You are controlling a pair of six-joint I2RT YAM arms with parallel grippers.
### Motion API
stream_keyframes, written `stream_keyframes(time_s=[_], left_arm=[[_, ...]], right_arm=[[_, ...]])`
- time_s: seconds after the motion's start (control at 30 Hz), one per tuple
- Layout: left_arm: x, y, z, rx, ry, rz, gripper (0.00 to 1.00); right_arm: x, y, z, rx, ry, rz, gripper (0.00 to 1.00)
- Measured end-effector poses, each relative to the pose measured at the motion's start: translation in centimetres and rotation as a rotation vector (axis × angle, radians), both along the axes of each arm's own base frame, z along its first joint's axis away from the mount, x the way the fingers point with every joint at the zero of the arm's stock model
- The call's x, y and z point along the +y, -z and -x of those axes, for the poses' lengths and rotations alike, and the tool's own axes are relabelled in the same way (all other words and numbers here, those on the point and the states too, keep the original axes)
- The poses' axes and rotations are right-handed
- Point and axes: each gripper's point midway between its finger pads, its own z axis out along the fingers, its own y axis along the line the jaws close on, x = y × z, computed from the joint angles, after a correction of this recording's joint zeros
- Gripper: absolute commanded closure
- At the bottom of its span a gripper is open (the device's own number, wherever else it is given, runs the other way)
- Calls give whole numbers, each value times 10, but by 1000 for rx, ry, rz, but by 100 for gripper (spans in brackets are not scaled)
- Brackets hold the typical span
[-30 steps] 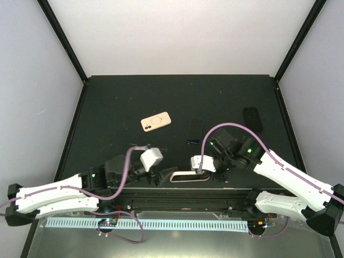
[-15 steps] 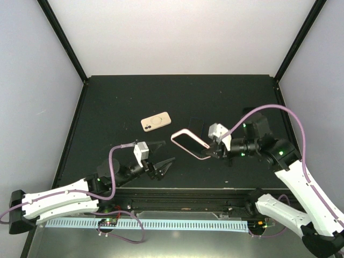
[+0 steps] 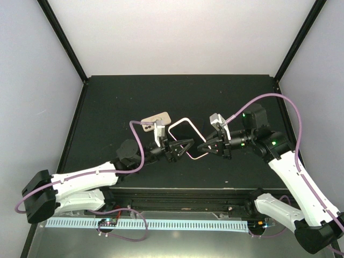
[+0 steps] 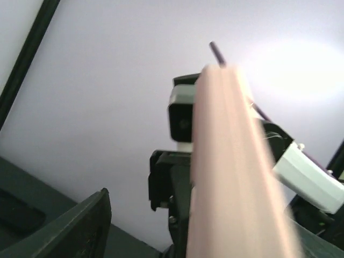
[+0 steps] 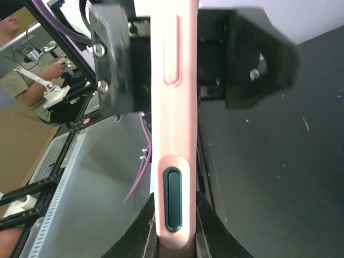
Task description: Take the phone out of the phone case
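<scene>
Dark table [image 3: 107,102], white walls on three sides; a beige case [image 3: 163,116] is lying on it behind the left wrist, partly covered. The right gripper [image 3: 206,146] is pinching the pink phone case [image 5: 172,107] by its edge between both fingers [image 5: 140,236] and holding it off the table mid-workspace, with the phone [image 3: 187,138] sitting inside, dark screen facing up. The left gripper [image 3: 181,146] is straddling the opposite end of the case with its jaws spread and is not gripping; in the left wrist view one finger [image 4: 80,226] is showing clear of the pink edge.
</scene>
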Motion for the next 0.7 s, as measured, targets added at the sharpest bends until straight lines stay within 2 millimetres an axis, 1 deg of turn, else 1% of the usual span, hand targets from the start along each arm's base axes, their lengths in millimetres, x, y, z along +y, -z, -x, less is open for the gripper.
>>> stream_keyframes(time_s=[0.1, 0.2, 0.27, 0.37, 0.53, 0.63, 0.7], left_arm=[[6, -11, 4, -24, 23, 21, 45], [13, -19, 9, -47, 36, 30, 61], [15, -22, 12, -59, 47, 27, 68], [12, -23, 14, -60, 68, 7, 72], [9, -16, 16, -48, 89, -22, 72], [8, -13, 16, -42, 92, -31, 79], [8, -12, 15, -41, 93, -34, 80]], right_arm=[[-2, 4, 5, 9, -9, 13, 99], [-3, 6, 7, 17, -12, 22, 99], [-3, 6, 7, 20, -15, 21, 99], [-3, 5, 8, 23, -18, 15, 99], [-2, 1, 7, 20, -21, 1, 99], [-1, 0, 6, 20, -19, -6, 99], [-1, -1, 5, 19, -19, -10, 99]])
